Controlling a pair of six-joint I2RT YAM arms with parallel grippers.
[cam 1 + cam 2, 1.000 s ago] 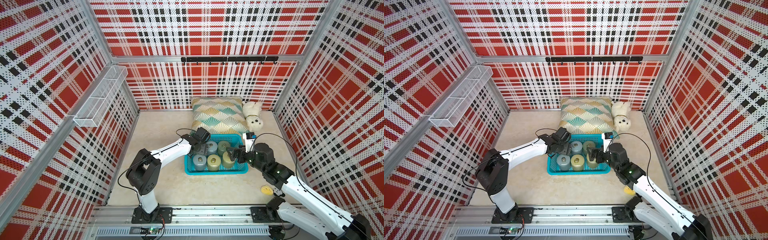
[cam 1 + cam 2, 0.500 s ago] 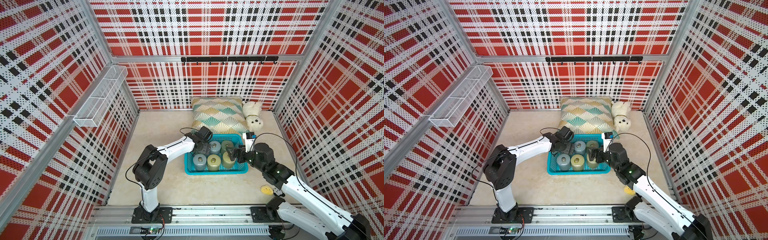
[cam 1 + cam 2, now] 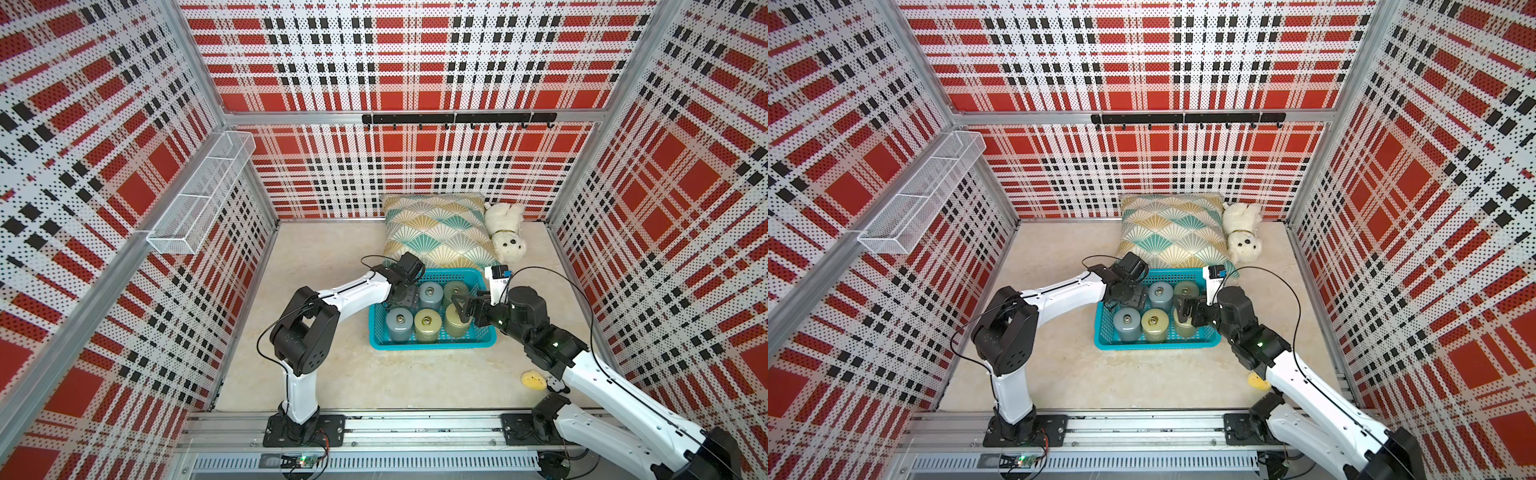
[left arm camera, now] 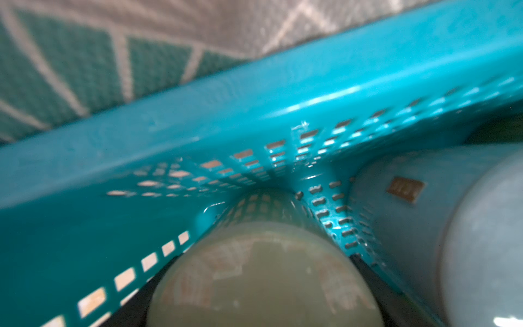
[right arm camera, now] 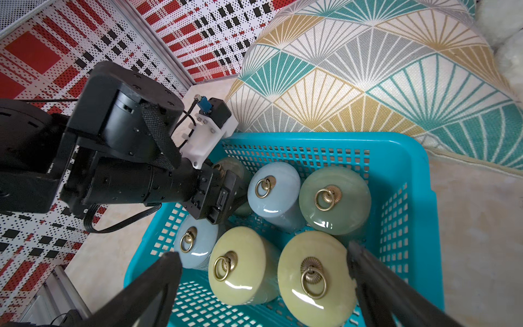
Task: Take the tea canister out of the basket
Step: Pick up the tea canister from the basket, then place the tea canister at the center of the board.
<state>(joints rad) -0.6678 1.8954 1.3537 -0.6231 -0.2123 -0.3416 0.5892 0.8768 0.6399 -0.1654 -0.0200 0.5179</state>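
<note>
Right fingers (image 5: 376, 283): spread wide, nothing held; poised above the yellow-green canister (image 5: 314, 271) in the basket's near right corner.
Left fingers (image 4: 370, 280): dark edges on either side of the olive-green tea canister (image 4: 263, 277); pressing or only straddling, cannot tell.
Left gripper (image 3: 405, 298): down in the basket's far left corner, just beside the pillow (image 3: 434, 232).
Basket (image 3: 432, 344): turquoise, flat on the tabletop (image 3: 332, 332), six canisters upright inside, packed close.
Neighbours: blue-grey canister (image 3: 431, 291) right next to the olive-green one; another blue-grey (image 3: 399, 324) in front of it.
Done: approach, by my read; grip uncertain. Nothing lifted, nothing out.
Left to do: lift clear of the rim, set down outside.
Risk: tight packing, so the lift may drag a neighbour.
</note>
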